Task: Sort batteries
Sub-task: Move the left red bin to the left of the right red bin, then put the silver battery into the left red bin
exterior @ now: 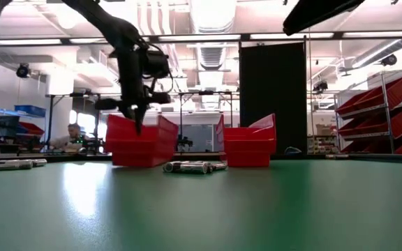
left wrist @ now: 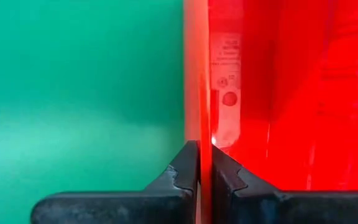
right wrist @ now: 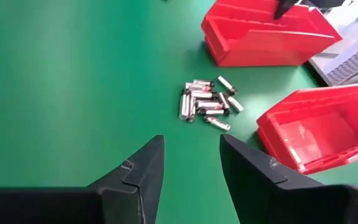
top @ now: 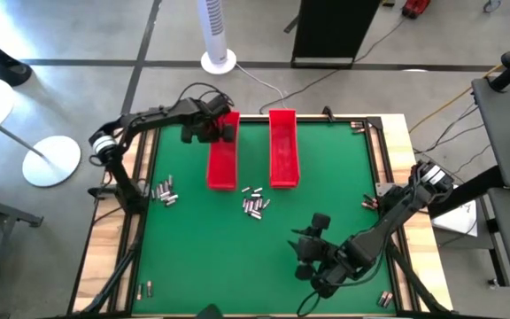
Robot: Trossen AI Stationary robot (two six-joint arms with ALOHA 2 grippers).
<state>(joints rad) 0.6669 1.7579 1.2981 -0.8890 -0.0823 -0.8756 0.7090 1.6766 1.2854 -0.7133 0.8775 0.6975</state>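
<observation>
Two red trays are seen at the far side of the green table, lying side by side with their long axes running from the far edge toward the near edge. The left tray stands clear of the right tray.

The left gripper is placed at the far end of the left tray; in the left wrist view its fingers are pressed together on the tray's thin red side wall, one finger outside over the green mat and one inside the tray.

A cluster of batteries is found on the mat just in front of the near ends of the two trays, well apart from the left gripper and between it and the right gripper. In the right wrist view the cluster lies ahead of the right gripper, whose fingers are held apart with nothing between them. These batteries lie in a loose jumble, pointing in mixed directions.

A second group of batteries is seen near the left edge of the mat, beside the left arm's base, pointing in mixed directions. A few single batteries are scattered near the near-left corner.

The right gripper is held above the near part of the mat.
</observation>
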